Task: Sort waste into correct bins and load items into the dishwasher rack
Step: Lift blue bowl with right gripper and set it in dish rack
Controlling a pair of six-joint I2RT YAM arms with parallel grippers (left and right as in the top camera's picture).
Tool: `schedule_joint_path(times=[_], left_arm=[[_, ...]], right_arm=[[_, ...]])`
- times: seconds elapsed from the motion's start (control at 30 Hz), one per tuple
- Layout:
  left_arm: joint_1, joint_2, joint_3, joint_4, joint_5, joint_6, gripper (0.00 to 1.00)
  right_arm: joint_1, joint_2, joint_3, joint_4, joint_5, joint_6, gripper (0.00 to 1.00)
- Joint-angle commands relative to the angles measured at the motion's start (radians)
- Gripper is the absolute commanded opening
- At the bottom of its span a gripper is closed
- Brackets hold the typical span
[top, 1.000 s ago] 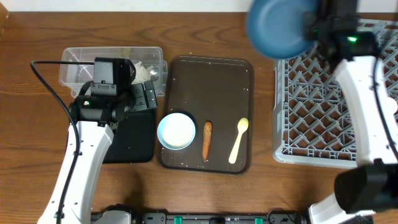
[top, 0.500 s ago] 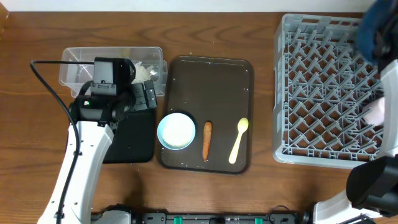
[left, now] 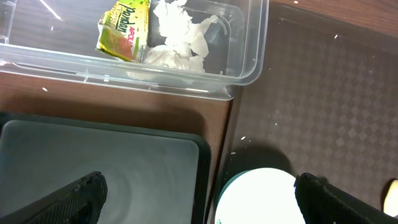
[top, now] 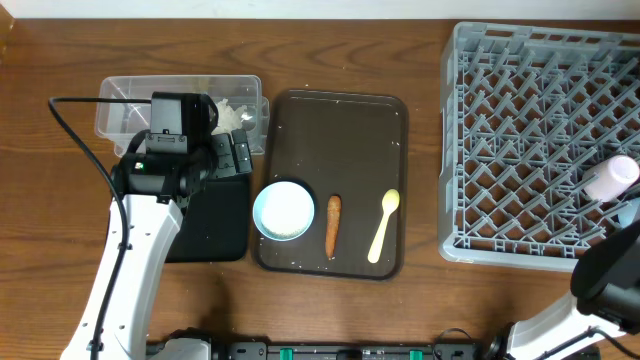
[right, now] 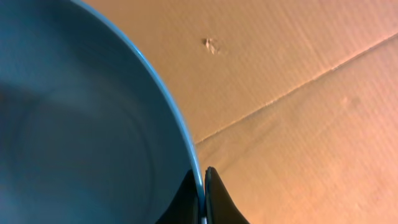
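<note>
One dark-blue bowl [right: 74, 124], now off overhead, in clenched right end effector [right: 203, 190]; left end effector [left: 199, 186] released.

On my overhead feed I see a brown wooden table [top: 330, 320] with clear grain, evenly lit, and a pale strip [top: 250, 8] running along its far edge. My right wrist feed shows tan corrugated cardboard [right: 298, 93], creased diagonally, in warm light.

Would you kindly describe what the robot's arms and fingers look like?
The left arm has white link shells, black joints, a boxy black camera module at the wrist, a green light and a looping black cable. The right arm shows the same white and black. Both sets of fingers are black.
</note>
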Motion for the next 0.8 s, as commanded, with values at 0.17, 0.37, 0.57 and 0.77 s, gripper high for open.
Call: schedule_joint_path(times=[0.17, 0.37, 0.57, 0.77], left_arm=[[0.005, 0.000, 0.000, 0.001, -0.019, 0.010, 0.98], [0.005, 0.000, 0.000, 0.008, -0.019, 0.009, 0.98], [0.005, 0.000, 0.000, 0.013, -0.019, 0.009, 0.98], [0.005, 0.000, 0.000, 0.013, -0.019, 0.009, 0.98]], right_arm=[[-0.051, 0.125, 0.006, 0.185, 0.018, -0.304, 0.01], [-0.047, 0.199, 0.006, 0.285, 0.017, -0.417, 0.01], [-0.021, 0.255, 0.006, 0.285, 0.014, -0.414, 0.01], [0.016, 0.288, 0.006, 0.234, 0.014, -0.374, 0.01]])
